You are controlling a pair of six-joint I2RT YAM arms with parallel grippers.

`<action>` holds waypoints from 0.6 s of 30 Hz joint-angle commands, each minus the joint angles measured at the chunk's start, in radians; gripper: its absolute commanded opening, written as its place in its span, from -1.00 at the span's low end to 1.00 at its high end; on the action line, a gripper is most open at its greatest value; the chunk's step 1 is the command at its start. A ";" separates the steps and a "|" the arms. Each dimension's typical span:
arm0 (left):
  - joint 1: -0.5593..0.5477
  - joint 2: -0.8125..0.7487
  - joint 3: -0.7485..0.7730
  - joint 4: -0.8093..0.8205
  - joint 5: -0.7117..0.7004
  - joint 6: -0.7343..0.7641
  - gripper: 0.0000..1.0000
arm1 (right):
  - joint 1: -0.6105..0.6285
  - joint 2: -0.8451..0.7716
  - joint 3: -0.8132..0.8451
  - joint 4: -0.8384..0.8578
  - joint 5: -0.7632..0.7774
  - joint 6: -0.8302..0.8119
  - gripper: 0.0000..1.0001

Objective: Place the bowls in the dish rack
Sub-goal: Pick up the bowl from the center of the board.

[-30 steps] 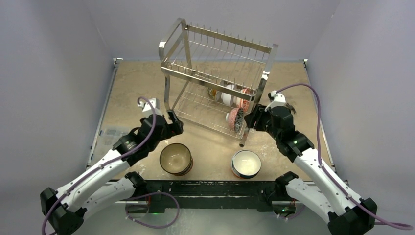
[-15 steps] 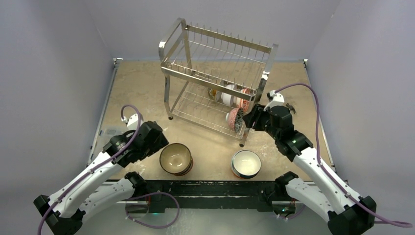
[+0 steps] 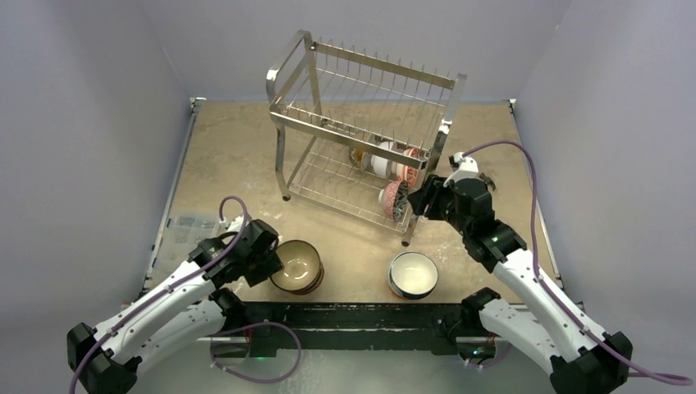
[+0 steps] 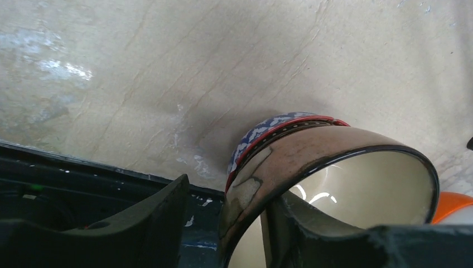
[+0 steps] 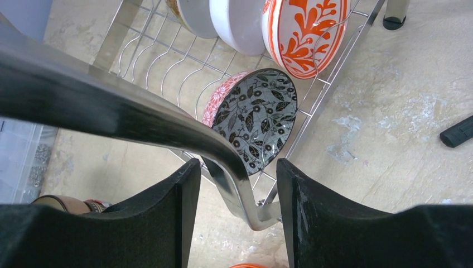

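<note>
Table [image 3: 222, 156] is carrying everything. Dish rack [image 3: 354, 131] is standing upright at upper centre of the top view.

Done: at least four bowls are sitting on edge in the rack's lower tier, toward its right end. These are a white one [image 3: 383, 160], an orange-patterned one [image 5: 304, 33], a black leaf-patterned one [image 3: 395, 198] nearest the front, and an ochre one partly hidden. No bowl is showing on the upper tier.

Left: two lots are waiting on the table at lower centre. One is a stack topped by a brown bowl [image 3: 297, 264], with red-rimmed and blue-patterned bowls beneath. The other is a white-lined bowl [image 3: 413, 273] to its right. Judgement: roughly half loaded.

Left end effector [image 3: 275, 261] is straddling the brown bowl's rim, one finger [image 4: 162, 218] outside and one inside. A gap is showing at the outer wall, so it is not clamping yet.

Right end effector [image 3: 423, 199] is bracketing the rack's front right post. Cannot tell whether it is pinching the tube.
</note>
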 commanded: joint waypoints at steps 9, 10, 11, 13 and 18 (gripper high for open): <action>0.004 0.007 0.004 0.094 0.068 -0.006 -1.00 | -0.005 -0.056 0.016 -0.028 -0.015 0.008 0.17; 0.002 0.011 0.015 0.088 0.065 0.000 -1.00 | -0.005 -0.060 0.018 -0.033 -0.020 0.007 0.20; 0.003 0.014 0.026 0.080 0.062 0.008 -1.00 | -0.005 -0.065 0.019 -0.038 -0.025 0.008 0.24; 0.003 0.022 0.051 0.064 0.051 0.023 -1.00 | -0.005 -0.074 0.024 -0.051 -0.038 0.008 0.30; 0.003 0.035 0.112 0.036 0.021 0.073 -1.00 | -0.005 -0.104 0.028 -0.085 -0.072 0.007 0.61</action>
